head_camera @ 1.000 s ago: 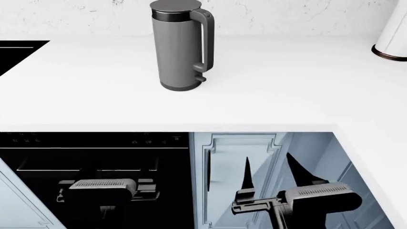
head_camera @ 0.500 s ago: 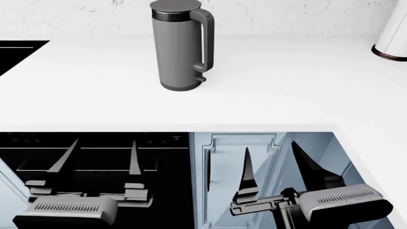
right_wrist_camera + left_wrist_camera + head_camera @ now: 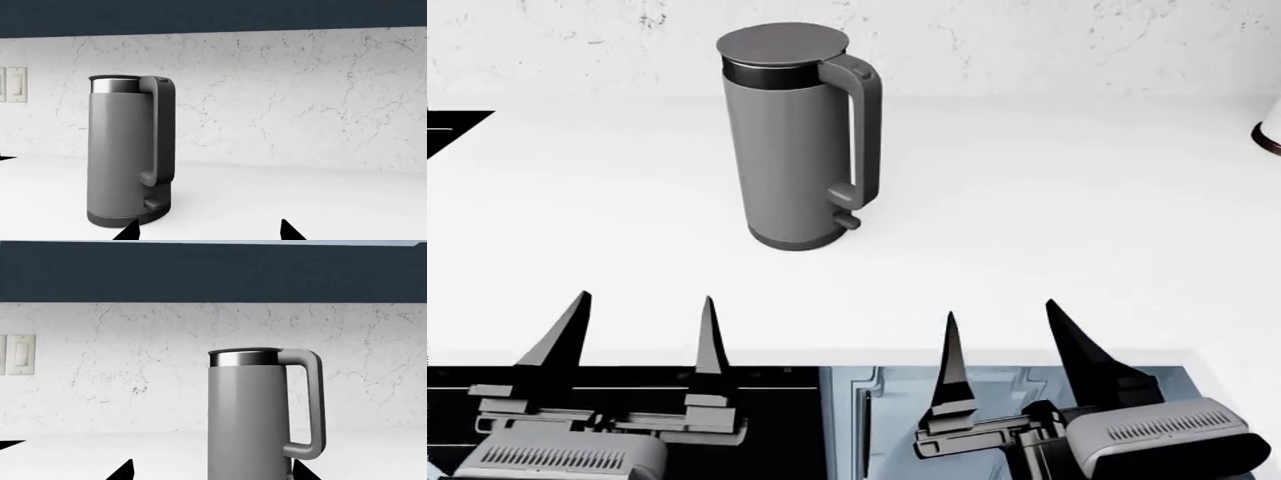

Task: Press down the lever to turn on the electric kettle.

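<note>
The electric kettle stands on the counter — before the wall, handle rightward. Both grippers sit nearer, well apart from it.

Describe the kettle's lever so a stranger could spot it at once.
On the white counter stands a tall grey electric kettle with a long loop handle. Follow the handle down to its lower end, just above the base: the lever is the small dark stubby tab sticking out there, the only projection that low.
</note>
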